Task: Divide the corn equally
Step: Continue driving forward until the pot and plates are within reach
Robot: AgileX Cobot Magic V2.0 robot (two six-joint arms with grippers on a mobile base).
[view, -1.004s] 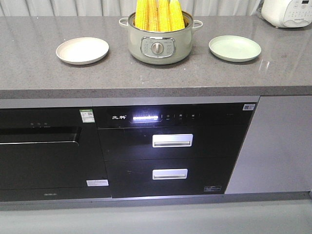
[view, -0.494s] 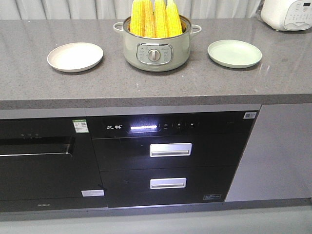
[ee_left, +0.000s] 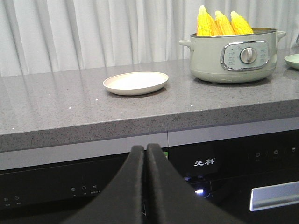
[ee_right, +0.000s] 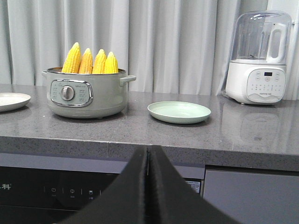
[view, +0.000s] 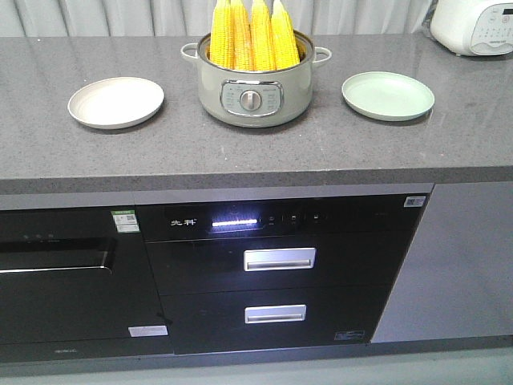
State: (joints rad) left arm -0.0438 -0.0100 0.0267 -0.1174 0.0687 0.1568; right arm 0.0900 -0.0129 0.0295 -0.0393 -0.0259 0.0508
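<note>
1. Corn (view: 252,36): four cobs, upright in pot (view: 255,96), between two bare plates, beige plate (view: 116,102) and green plate (view: 388,95).
2. Left gripper (ee_left: 145,156), right gripper (ee_right: 147,161): fingers pressed together, empty, low before counter (view: 240,152).
3. Step, judged: approach. Next calls for lifting, opening, gripping one cob.

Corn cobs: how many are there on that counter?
4, all standing tips-up in the green pot: leftmost cob, second cob, third cob, rightmost cob. Others might hide inside.

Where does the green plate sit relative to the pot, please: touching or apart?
Apart: the front view shows bare countertop between the green plate and the pot.
</note>
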